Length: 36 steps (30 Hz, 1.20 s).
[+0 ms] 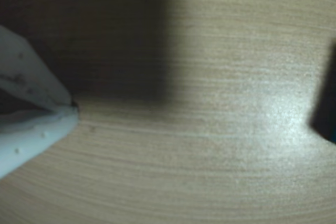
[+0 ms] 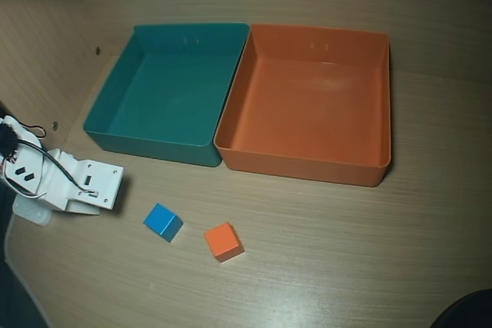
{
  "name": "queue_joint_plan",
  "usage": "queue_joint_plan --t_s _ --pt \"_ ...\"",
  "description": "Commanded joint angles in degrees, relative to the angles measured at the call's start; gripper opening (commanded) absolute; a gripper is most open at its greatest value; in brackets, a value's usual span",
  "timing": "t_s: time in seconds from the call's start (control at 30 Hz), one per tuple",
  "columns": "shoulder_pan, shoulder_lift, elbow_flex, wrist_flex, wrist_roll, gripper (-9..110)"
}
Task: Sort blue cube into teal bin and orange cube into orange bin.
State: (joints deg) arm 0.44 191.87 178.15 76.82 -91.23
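Jaws (image 1: 73, 109) closed tip to tip in the wrist view, holding nothing, low over bare wood-grain desk (image 1: 210, 145). In the overhead view, white arm (image 2: 73, 182) at the left edge. Blue cube (image 2: 163, 222) on the desk just right of the arm; orange cube (image 2: 224, 241) near it, further right, not touching. Both in front of the bins. Teal bin (image 2: 165, 86) and orange bin (image 2: 311, 101) side by side, walls touching, both empty.
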Motion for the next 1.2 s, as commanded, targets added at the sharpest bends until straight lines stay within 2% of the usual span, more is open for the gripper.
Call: queue_joint_plan --t_s 0.0,1.17 --pt "-0.4 0.4 3.6 0.6 0.8 -3" --pt "0.3 0.4 3.6 0.6 0.3 -3"
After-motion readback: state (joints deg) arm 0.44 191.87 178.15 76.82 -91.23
